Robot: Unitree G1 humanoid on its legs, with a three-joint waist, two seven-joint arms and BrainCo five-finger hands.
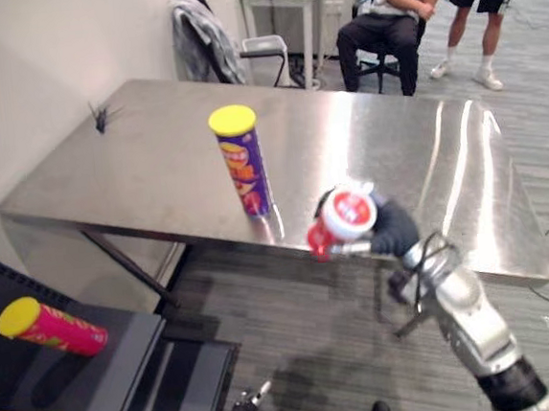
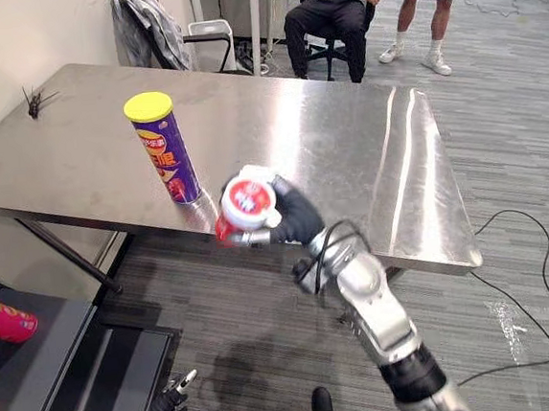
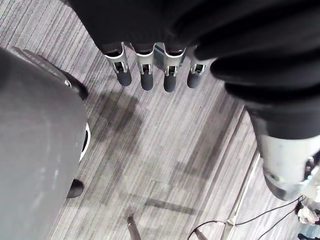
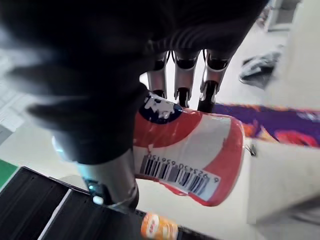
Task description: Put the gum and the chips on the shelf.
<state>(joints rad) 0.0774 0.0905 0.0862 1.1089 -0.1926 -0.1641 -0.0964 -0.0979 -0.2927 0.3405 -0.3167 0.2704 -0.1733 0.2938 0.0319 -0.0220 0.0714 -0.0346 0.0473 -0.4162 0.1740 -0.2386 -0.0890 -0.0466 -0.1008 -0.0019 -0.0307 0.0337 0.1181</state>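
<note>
Red-and-white gum tub (image 1: 349, 213) is clamped in the fingers of the right hand (image 2: 295, 218) just off the front edge of the worktop (image 1: 156, 168), so it is best, I think, to swing it steadily to the dark shelf (image 1: 97, 375), then fetch the upright chips (image 1: 242, 160) near that edge, while the left hand (image 3: 145, 75) hangs with fingers apart.

Right robot hand (image 2: 297, 219) raised forward, fingers curled round gum tub (image 2: 247, 204), left robot hand (image 3: 146, 76) low, fingers straight
</note>
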